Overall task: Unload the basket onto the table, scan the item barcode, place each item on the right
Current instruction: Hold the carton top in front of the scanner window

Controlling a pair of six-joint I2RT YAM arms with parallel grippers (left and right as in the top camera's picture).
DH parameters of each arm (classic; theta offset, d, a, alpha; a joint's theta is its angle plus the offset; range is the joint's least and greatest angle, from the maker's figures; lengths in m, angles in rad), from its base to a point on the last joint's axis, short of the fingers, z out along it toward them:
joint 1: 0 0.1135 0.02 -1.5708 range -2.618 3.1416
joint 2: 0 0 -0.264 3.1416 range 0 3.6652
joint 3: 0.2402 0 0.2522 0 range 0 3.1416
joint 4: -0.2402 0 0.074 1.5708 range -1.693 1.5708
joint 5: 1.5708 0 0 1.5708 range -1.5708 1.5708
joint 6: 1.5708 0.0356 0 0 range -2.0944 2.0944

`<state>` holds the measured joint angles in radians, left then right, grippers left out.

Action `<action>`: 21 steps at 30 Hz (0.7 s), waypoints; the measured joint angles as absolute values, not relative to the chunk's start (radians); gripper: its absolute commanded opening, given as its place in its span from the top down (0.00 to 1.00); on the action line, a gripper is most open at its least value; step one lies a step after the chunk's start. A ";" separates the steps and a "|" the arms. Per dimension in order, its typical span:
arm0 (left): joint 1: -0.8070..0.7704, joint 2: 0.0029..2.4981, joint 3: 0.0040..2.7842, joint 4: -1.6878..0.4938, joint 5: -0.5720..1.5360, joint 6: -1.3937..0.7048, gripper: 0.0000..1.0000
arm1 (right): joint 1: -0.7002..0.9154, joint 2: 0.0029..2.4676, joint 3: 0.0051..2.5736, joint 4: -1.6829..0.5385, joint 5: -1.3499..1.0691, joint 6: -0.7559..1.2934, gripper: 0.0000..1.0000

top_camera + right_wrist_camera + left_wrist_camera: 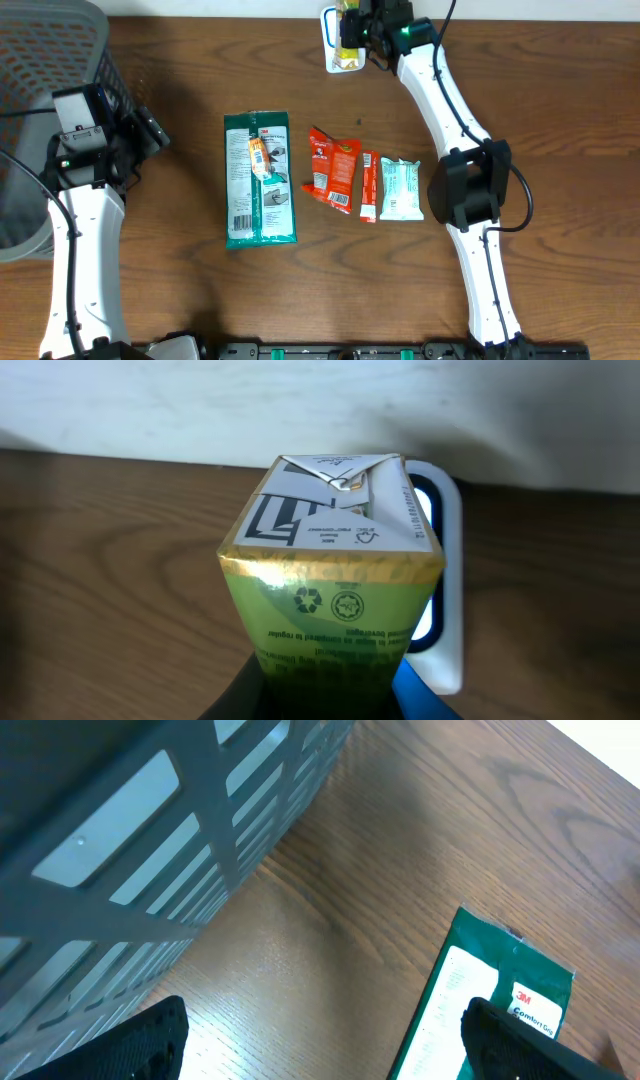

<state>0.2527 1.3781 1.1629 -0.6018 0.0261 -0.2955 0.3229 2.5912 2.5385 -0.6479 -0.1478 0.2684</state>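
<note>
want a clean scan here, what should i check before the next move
1. Grip: right gripper shut on the green carton: ok.
2. Position: carton held in front of the white scanner, whose window glows blue: ok.
3. Barcode turned toward the scanner window: cannot tell, that face is hidden.
4. Other arm: left gripper open, holding nothing, beside the grey basket: ok.
5. Waiting items: 3M package and red packet lie well apart from the scanner: ok.
</note>
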 measured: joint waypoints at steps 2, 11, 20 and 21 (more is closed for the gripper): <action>0.253 1.378 1.163 -0.602 0.026 -0.295 0.12 | 0.323 2.592 2.539 -0.648 -0.127 0.268 0.80; 0.253 1.378 1.163 -0.602 0.026 -0.296 0.12 | 0.324 2.592 2.539 -0.669 -0.081 0.267 0.80; 0.253 1.378 1.163 -0.602 0.026 -0.295 0.12 | 0.329 2.593 2.539 -0.692 -0.073 0.260 0.80; 0.253 1.378 1.163 -0.602 0.026 -0.295 0.12 | 0.330 2.593 2.539 -0.692 -0.072 0.259 0.80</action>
<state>0.2527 1.3781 1.1629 -0.6018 0.0261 -0.2955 0.3298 2.5927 2.5385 -0.6922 -0.0715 0.2588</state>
